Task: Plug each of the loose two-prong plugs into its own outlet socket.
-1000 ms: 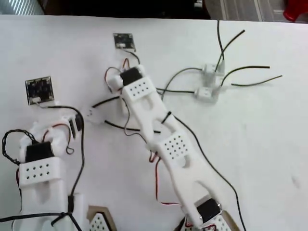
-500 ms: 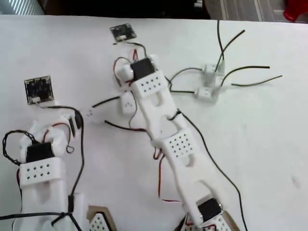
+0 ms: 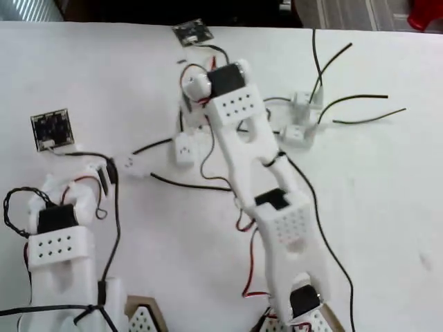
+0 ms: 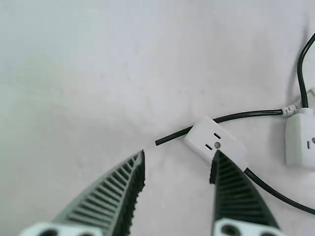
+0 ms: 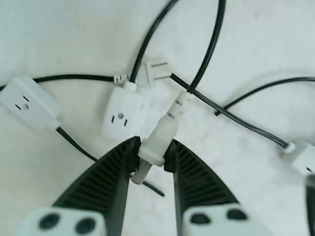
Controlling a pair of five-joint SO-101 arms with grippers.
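— Right arm (image 3: 242,131) has swung toward the tabletop's (image 3: 387,207) far edge; right tool (image 5: 150,147) pinches a plug (image 5: 160,135) just beside a socket (image 5: 120,115).
— And the left tool (image 4: 179,160)?
— Spread wide, a second socket (image 4: 216,142) just beside one finger (image 4: 231,191), bare tabletop beyond.

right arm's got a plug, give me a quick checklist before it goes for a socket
1. Plug gripped in right pincer: ok.
2. Nearest socket slots showing and free: ok.
3. Plug turned to meet those slots: cannot tell.
4. Plug's cable free of the rest: not ok, it crosses another wire.
5. Left pincer steadying a socket: not ok, open, holding nothing.
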